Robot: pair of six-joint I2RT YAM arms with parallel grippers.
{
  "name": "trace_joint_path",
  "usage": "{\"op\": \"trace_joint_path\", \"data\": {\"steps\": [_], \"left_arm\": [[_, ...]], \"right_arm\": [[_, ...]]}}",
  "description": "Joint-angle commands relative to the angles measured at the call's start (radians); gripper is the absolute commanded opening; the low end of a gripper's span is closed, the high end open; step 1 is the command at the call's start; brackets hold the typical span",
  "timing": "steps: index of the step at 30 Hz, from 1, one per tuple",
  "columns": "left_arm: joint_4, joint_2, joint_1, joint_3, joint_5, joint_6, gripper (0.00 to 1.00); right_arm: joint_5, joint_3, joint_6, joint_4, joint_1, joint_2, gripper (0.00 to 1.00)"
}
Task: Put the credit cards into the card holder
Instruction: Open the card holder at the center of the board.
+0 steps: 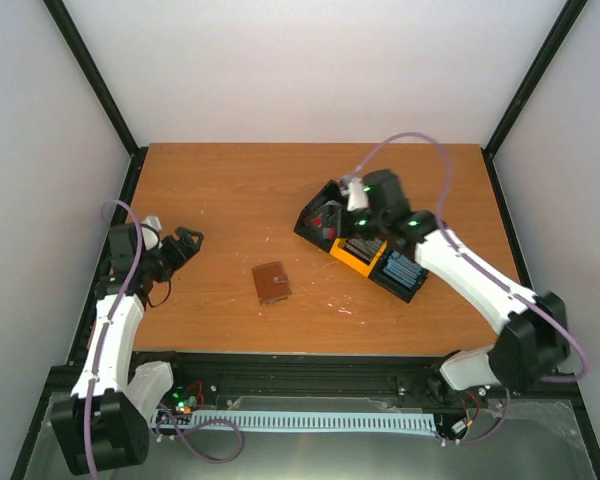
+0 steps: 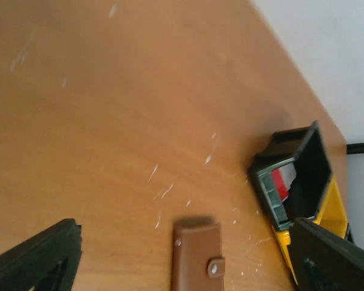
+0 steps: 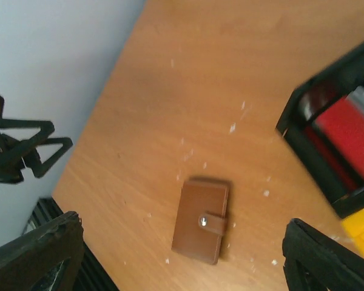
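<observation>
Well off to the left of the card holder, the left gripper is well above the table. Its fingers are spread wide and nothing is held between them. The card holder itself is laid flat on the bare wood, folded shut with the tab snapped down.

To the right of the card holder a black-and-yellow tray is set at an angle, and that's where the credit cards are kept. The red ones are in the end nearest the card holder, the grey ones in the middle, and the blue ones in the end farthest from it. The right gripper is moving fast over that near end, also spread open and empty.

What could go wrong, as a guess:

- **Cards hard to pick:** They're thin and stacked tight, so two could easily be pinched at once, or one could be skidded against the tray wall instead of lifted.
- **Holder not open:** Nothing can be slotted in until the snap is popped.
- **Holder sliding:** It's light, and the tabletop looks slick. If it isn't pinned by one side while the tab is pulled, it would probably just be dragged or spun away.
- **Flap in the way:** It might fold back over while a card is being brought across.
</observation>
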Motion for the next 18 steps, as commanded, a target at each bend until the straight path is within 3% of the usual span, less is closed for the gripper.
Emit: {"op": "trace_joint_path", "data": {"steps": [1, 5, 9, 12, 18], "left_arm": [[-0.051, 0.043, 0.009, -0.074, 0.048, -0.039, 0.89], [0.014, 0.071, -0.028, -0.149, 0.123, -0.061, 0.80], [0.120, 0.129, -0.123, -0.184, 0.149, -0.111, 0.80], [0.248, 0.211, -0.171, -0.224, 0.215, -0.162, 0.74], [0.376, 0.355, -0.293, -0.232, 0.190, -0.196, 0.66]], "right_arm": [[0.171, 0.036, -0.010, -0.033, 0.146, 0.120, 0.87], [0.378, 0.104, -0.016, -0.123, 0.287, 0.248, 0.78], [0.541, 0.195, 0.008, -0.229, 0.374, 0.383, 0.73], [0.597, 0.282, -0.005, -0.304, 0.420, 0.478, 0.71], [0.633, 0.421, -0.063, -0.405, 0.474, 0.648, 0.65]]}}
